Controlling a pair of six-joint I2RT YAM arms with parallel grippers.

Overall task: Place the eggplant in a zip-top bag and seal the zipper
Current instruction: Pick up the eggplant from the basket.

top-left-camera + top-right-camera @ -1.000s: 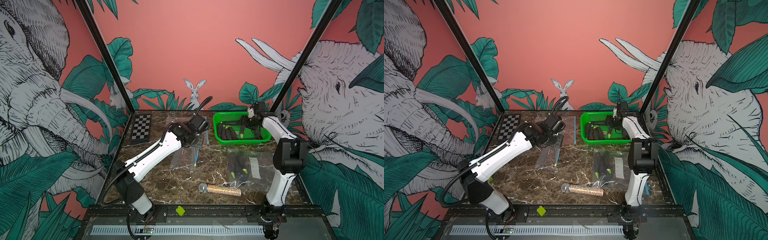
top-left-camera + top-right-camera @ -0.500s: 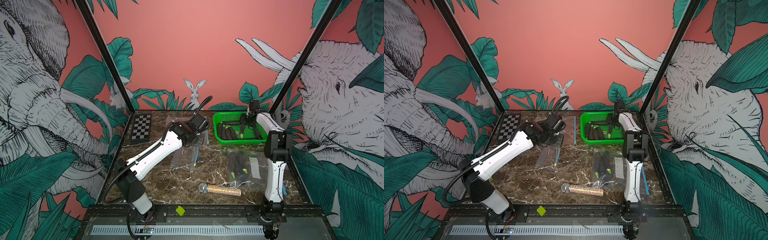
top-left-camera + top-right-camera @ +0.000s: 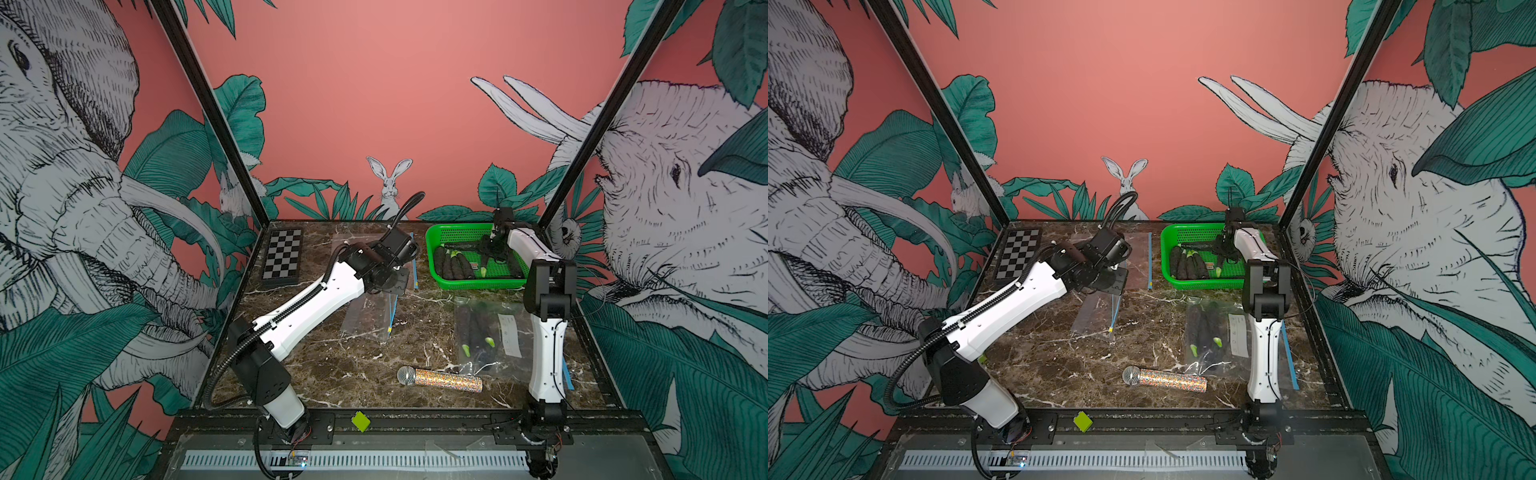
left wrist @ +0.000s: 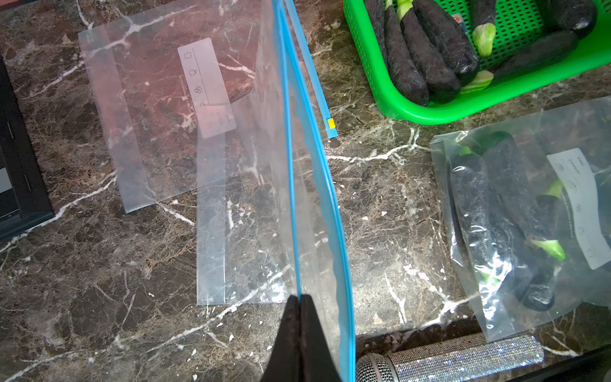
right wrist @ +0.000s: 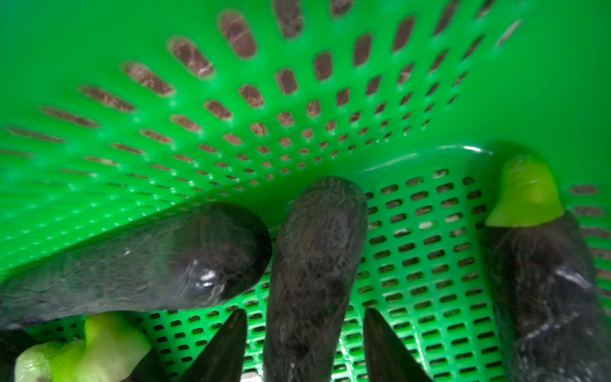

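The brown marble surface (image 3: 332,374) fills the floor of the booth. The left arm (image 3: 311,307) reaches across it toward the middle, and the right arm (image 3: 546,332) stands upright and bends over into the far right corner. There a green basket (image 3: 473,284) sits on the surface. Nearer the front on the right lies a sealed bag (image 3: 486,332) with dark eggplants inside.

In the middle, a clear bag (image 4: 251,215) is lifted by its blue zip edge, with its lower part resting on the surface. Its two blue lips are bowed apart. A second empty bag (image 4: 148,99) lies flat just behind it and partly under it. A checkerboard (image 3: 282,257) sits at the far left, and a glittery microphone (image 3: 440,379) lies near the front.

The eggplant (image 5: 314,264) lies on the basket floor among other eggplants (image 5: 165,264). The right claw (image 5: 305,312) is spread around it, one finger on each side, with a small gap showing at both tips. The left claw (image 4: 300,299) is pressed together, pinching one blue lip of the clear bag.
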